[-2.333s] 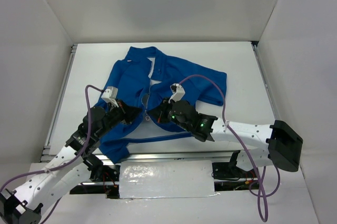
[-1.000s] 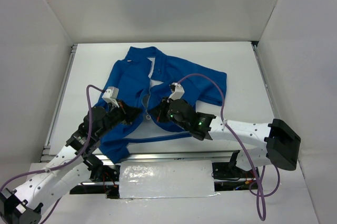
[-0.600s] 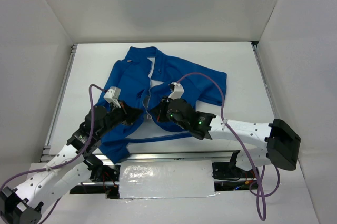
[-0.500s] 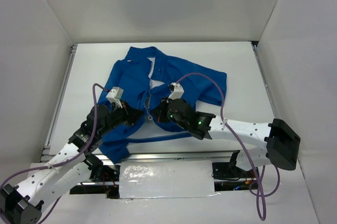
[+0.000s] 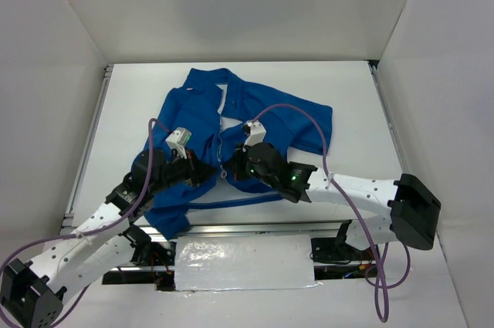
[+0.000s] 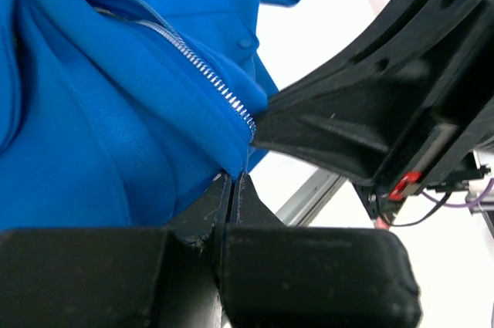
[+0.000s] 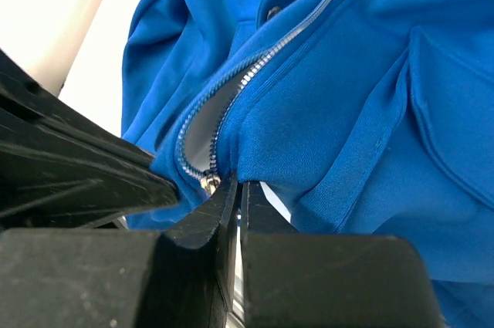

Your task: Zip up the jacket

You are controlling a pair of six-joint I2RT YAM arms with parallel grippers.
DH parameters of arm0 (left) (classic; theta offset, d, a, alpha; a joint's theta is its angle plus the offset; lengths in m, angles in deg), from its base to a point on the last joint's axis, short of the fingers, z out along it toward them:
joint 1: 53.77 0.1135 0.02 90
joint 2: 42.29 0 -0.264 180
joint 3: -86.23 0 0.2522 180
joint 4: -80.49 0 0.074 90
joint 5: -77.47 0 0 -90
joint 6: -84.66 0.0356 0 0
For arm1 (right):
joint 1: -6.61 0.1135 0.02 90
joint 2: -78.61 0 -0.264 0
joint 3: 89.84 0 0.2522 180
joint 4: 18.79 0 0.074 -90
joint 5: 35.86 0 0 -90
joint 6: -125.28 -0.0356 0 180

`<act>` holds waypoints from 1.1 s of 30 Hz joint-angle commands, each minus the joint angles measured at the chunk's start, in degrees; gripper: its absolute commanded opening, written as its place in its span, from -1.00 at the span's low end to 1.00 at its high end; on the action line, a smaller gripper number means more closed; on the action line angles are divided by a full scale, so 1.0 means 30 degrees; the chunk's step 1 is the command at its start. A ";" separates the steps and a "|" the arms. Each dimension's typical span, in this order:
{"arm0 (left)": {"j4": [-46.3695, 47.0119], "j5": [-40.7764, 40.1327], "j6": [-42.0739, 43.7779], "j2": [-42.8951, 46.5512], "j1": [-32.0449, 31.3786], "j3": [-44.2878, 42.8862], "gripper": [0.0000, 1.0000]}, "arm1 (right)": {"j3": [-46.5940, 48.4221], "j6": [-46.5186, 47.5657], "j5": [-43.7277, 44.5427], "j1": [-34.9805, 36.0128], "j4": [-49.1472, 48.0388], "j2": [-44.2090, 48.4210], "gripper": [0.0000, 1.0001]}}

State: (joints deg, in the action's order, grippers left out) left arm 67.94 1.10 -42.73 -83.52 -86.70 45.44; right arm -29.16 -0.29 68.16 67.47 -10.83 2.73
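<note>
Two grippers, both clamped on the jacket point(image 5: 266, 112)
It's spread across the middle of the table point(image 5: 355, 104), collar toward the table's far edge; left gripper point(image 6: 231, 183) and right gripper point(image 7: 233, 186) pinch fabric at the bottom of the zipper point(image 7: 309, 23).

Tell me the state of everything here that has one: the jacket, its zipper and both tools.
jacket, lying rumpled, front open below the collar.
zipper, undone, its two rows of teeth apart at the low end.
left tool, shut on the jacket's edge below the zipper.
right tool, shut on the jacket at the zipper's low end.
</note>
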 commanded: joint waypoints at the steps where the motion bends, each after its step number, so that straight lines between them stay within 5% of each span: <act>1: 0.0357 0.1725 0.0538 -0.1104 -0.0069 -0.0806 -1.00 | 0.0504 0.0549 -0.1216 -0.0190 -0.1699 0.1151 -1.00; 16: -0.0874 0.0233 0.0479 -0.2105 -0.0069 -0.0982 -1.00 | -0.0111 -0.0506 -0.2359 -0.0365 -0.2167 0.0683 -1.00; 24: -0.0844 0.0291 0.0392 -0.2135 -0.0069 -0.0923 -1.00 | -0.0082 -0.0477 -0.2418 -0.0394 -0.2079 0.0712 -0.79; 33: -0.0580 0.0818 0.0392 -0.2222 -0.0069 -0.0864 -1.00 | 0.0357 -0.0301 -0.2389 -0.0979 -0.1669 0.0595 -0.28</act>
State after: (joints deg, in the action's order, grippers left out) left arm 64.20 0.90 -42.62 -89.90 -86.65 44.33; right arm -30.41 -1.36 61.56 65.61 -11.64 3.89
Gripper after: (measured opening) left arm 0.071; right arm 0.335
